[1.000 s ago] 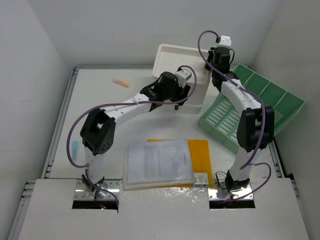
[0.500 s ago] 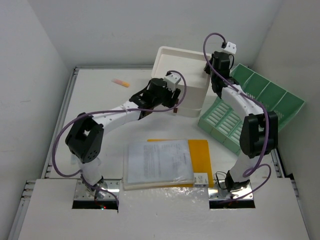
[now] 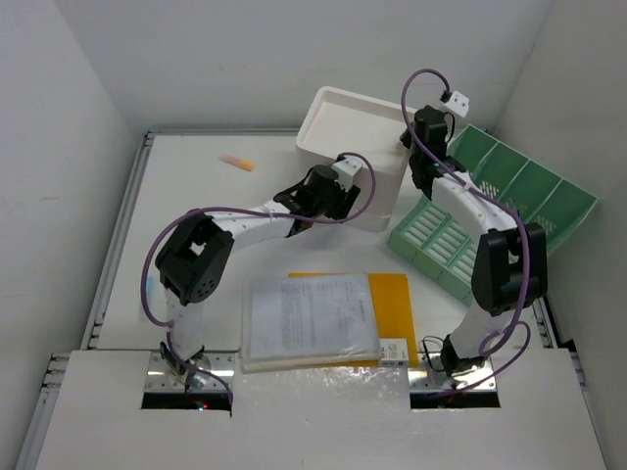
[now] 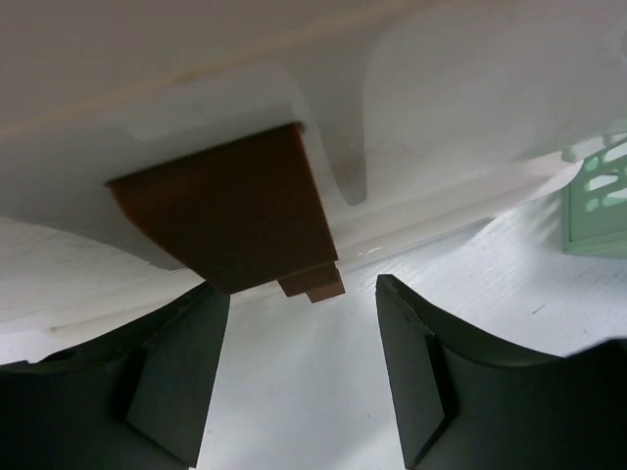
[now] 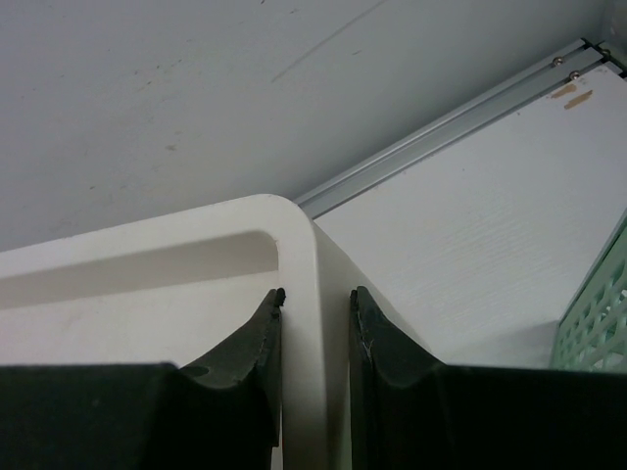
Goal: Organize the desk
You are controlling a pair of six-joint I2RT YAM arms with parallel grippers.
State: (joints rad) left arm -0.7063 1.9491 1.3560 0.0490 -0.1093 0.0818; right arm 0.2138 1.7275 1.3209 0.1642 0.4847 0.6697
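Observation:
The desk (image 3: 196,206) is a white tabletop with silver rails. A white open box (image 3: 343,127) stands at its back middle. My right gripper (image 3: 411,149) is shut on the box's right rear rim; in the right wrist view its jaws (image 5: 315,299) pinch the rounded rim (image 5: 313,255) from both sides. My left gripper (image 3: 345,204) is low at the box's near wall, open and holding nothing (image 4: 299,323). Just ahead of its fingers, a flat brown piece (image 4: 230,206) lies against the box's white near wall.
A green slotted file rack (image 3: 509,196) lies tilted right of the box. A stack of papers (image 3: 309,318) on an orange folder (image 3: 394,299) lies at the near middle, with a small white label box (image 3: 395,351) beside it. A small orange-pink item (image 3: 236,162) lies back left.
My left arm has swung and settled lower against the box's near wall, its jaws a little wider. The right wrist has shifted slightly toward the near side, still clamped on the rim.

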